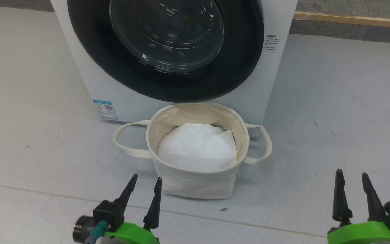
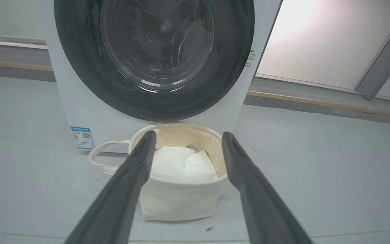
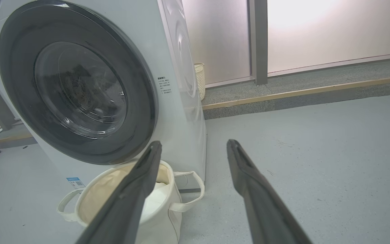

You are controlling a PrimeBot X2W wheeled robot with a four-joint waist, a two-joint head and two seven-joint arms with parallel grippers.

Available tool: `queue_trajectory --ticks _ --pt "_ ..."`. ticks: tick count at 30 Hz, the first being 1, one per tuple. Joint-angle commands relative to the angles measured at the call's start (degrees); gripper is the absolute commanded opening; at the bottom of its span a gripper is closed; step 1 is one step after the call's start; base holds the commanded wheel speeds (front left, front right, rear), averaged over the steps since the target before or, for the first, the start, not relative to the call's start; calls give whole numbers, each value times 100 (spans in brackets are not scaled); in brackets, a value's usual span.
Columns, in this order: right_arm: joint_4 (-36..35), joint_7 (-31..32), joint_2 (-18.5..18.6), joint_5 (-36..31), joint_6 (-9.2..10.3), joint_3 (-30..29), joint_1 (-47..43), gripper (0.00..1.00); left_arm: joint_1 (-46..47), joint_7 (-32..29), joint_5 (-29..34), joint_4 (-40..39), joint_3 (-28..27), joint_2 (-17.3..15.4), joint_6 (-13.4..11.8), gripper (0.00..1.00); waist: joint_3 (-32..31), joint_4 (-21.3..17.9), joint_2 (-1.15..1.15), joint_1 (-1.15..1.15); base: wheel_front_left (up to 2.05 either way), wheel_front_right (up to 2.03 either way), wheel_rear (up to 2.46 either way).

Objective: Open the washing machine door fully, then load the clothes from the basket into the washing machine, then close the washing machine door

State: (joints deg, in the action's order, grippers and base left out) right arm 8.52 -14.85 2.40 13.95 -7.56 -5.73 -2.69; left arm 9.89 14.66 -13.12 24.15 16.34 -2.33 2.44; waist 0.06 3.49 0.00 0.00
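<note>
The washing machine (image 1: 130,106) stands straight ahead, and the washing machine door (image 1: 244,40) sits flush against its front, shut. Behind the glass in the right wrist view there is a dim brownish mottled shape (image 3: 80,84); I cannot tell what it is. The basket (image 1: 195,181) rests on the floor against the machine's foot and holds a plain white sheet (image 1: 196,147). The clothes are hidden. My left gripper (image 1: 147,178) hovers open just in front of the basket's left side. My right gripper (image 1: 351,173) is open off to the basket's right, with nothing between its fingers.
A blue label (image 1: 105,109) marks the machine's lower left corner. A wooden strip (image 1: 350,19) runs along a raised grey ledge behind the machine. A cream woven bin (image 3: 200,79) stands behind the machine by a frosted wall. Grey floor spreads out on both sides.
</note>
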Motion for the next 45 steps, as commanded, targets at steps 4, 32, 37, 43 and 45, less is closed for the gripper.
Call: queue_trajectory --ticks 4,32,37,43,45 --pt "-162 -15 48 -54 8 156 117 100 167 34 70 -221 -200 -54 -42 100 -3 0 0 0 0 0 0" --pt "-143 -15 48 -1 8 35 123 100 132 34 -35 -153 -146 -54 -143 100 -67 -35 0 0 0 0 0" --pt "-139 -15 48 -4 8 43 127 100 136 34 -46 -146 -138 -54 -153 100 -69 -38 0 0 0 0 0" --pt "-108 -15 48 10 8 38 135 100 150 34 -43 -129 -139 -54 -148 100 -70 -13 0 0 0 0 0" --pt "-105 -15 48 18 8 43 141 100 154 34 -42 -122 -138 -54 -143 100 -74 -4 0 0 0 0 0"
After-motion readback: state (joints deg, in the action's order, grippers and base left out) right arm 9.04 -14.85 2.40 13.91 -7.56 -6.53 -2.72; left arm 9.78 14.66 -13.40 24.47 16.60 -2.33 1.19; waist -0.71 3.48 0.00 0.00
